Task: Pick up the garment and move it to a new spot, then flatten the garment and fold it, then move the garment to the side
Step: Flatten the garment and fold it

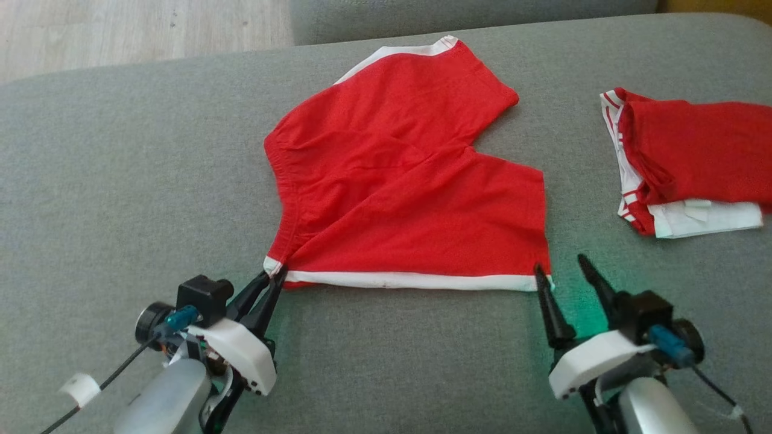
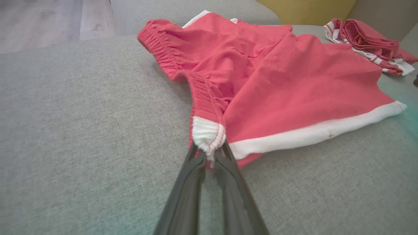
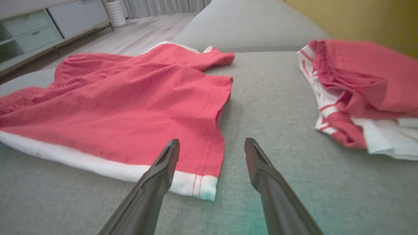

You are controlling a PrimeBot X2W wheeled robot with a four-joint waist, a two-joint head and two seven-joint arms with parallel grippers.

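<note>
The garment [image 1: 398, 175], red shorts with white side bands, lies spread on the grey cushion [image 1: 120, 181]. My left gripper [image 1: 272, 278] is at its near left corner, shut on the white end of the elastic waistband [image 2: 208, 133], which bunches between the tips of my left gripper [image 2: 210, 156]. My right gripper [image 1: 561, 268] stands open at the near right hem corner. In the right wrist view, one finger of my right gripper [image 3: 212, 150] lies over the white band [image 3: 186, 182] of the garment [image 3: 130, 107], and the other is over bare cushion.
A second red and white garment [image 1: 687, 163], folded, lies at the right of the cushion, also seen as a folded pile [image 3: 359, 88]. Wooden floor [image 1: 120, 30] lies beyond the cushion's far left edge. A back cushion [image 1: 452, 12] rises behind. A low cabinet [image 3: 39, 26] stands across the room.
</note>
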